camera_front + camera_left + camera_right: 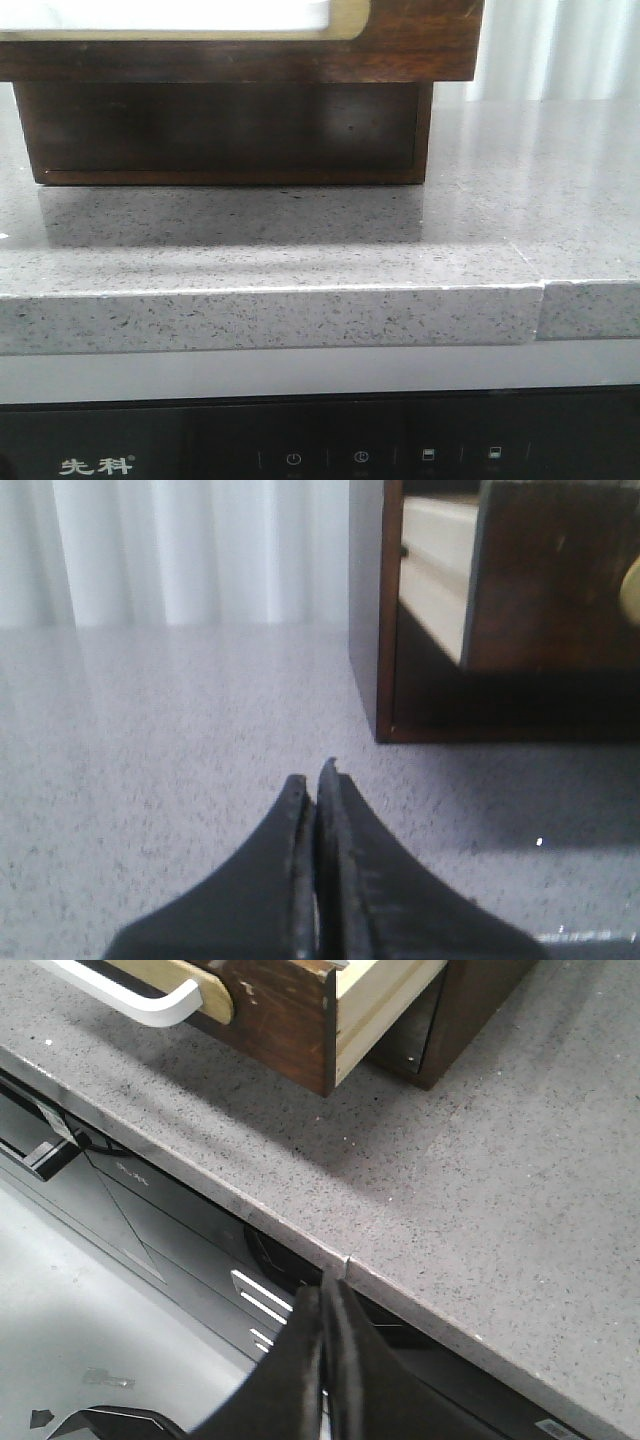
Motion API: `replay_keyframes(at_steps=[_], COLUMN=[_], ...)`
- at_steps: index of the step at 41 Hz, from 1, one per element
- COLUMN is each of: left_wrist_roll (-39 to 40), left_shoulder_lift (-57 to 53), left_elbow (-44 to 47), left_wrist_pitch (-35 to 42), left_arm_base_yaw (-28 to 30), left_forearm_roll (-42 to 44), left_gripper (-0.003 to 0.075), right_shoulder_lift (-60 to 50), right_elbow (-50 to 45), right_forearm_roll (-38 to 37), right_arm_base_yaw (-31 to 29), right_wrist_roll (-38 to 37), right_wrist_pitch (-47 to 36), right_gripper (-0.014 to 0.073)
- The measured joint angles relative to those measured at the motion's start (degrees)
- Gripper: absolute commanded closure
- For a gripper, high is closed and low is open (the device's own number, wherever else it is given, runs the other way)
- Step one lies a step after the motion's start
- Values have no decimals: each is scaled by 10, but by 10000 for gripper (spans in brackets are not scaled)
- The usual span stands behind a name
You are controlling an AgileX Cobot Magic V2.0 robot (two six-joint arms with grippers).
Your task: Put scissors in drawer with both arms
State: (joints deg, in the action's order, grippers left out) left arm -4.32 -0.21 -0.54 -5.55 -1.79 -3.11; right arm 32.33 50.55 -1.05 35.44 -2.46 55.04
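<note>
Drawer [290, 1020] pulled open, well apart from closed right fingers [345, 1360], empty

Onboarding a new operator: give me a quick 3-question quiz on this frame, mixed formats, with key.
1. True or false: the drawer is pulled out of its cabinet.
2. The left gripper is: A) open, B) shut on nothing, C) shut on the scissors.
3. Fill in: the right gripper is shut and hangs over the front ____ of the countertop.

Key
1. True: its pale side wall shows in both wrist views.
2. B: the fingers meet with nothing between them; no scissors appear in any view.
3. Edge.
</note>
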Motion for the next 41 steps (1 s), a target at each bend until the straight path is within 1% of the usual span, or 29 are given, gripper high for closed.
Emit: replay_keyframes(at_steps=[3, 8, 12, 41], left_wrist_roll=[0, 0, 0, 0], left_shoulder_lift=[0, 0, 0, 0], left_elbow=[7, 7, 7, 7], left_wrist_pitch=[4, 45, 61, 64], left_arm_base_yaw=[0, 0, 0, 1], left_forearm_roll=[0, 0, 0, 0], left_gripper=[741, 741, 741, 741], right_shoulder_lift=[0, 0, 0, 0], right_elbow=[0, 0, 0, 0], right_forearm_roll=[-1, -1, -1, -1], right_arm_base_yaw=[0, 0, 0, 0], right_wrist_roll=[0, 0, 0, 0], right_wrist_pitch=[0, 0, 0, 0], right_gripper=[662, 662, 662, 662])
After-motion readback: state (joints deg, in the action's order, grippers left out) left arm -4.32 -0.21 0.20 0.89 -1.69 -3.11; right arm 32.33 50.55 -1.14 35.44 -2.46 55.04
